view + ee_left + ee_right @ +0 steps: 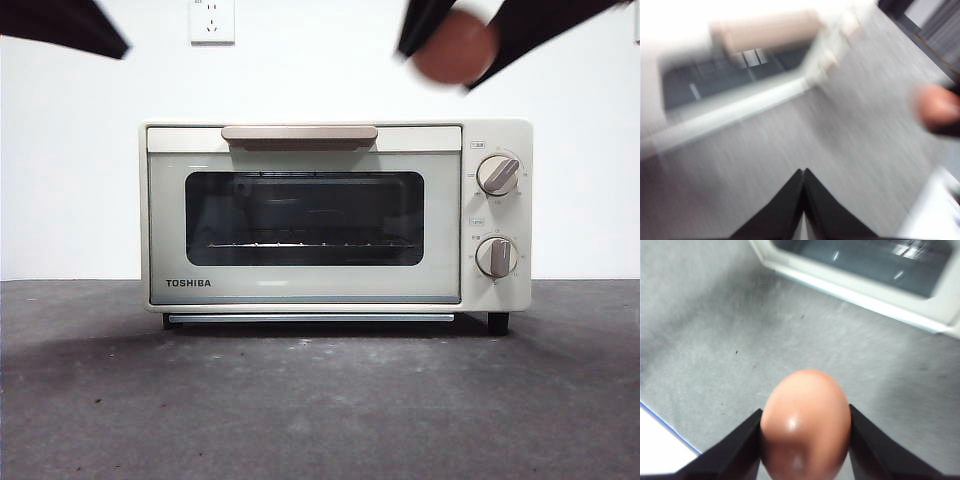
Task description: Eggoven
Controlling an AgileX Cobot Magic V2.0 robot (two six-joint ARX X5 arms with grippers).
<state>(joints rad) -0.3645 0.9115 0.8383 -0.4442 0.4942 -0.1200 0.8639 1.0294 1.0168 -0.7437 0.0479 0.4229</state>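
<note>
We see a reddish-brown egg (805, 425) between black jaws, a cream toaster oven (335, 215) with dark glass window (305, 218) and beige handle (299, 133), on a speckled grey counter (320, 400).

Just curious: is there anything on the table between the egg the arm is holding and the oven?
Nothing: in the right wrist view only bare grey table lies between the held egg and the oven.
</note>
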